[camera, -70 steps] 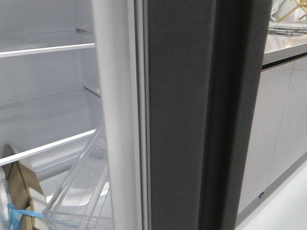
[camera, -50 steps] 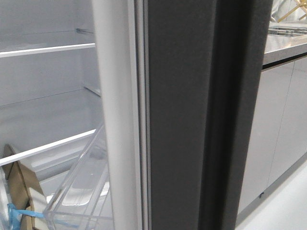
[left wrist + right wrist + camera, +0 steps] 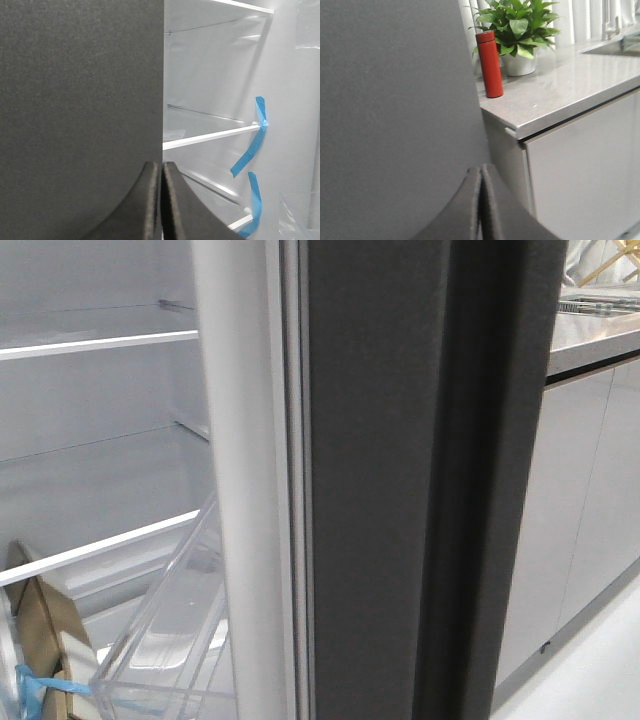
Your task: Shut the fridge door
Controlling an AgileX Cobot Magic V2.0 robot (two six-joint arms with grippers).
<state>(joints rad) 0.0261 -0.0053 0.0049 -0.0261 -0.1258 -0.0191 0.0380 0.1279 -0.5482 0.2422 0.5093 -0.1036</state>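
The fridge door (image 3: 375,480) stands upright and ajar, directly ahead of both grippers. Left gripper (image 3: 161,200) and right gripper (image 3: 480,202): fingers pressed together, empty, near the door's dark panel.

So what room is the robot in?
Most likely a kitchen. There is an open fridge with its dark fridge door and white shelves, a stone-look counter over pale cabinets, and a red bottle beside a potted plant.
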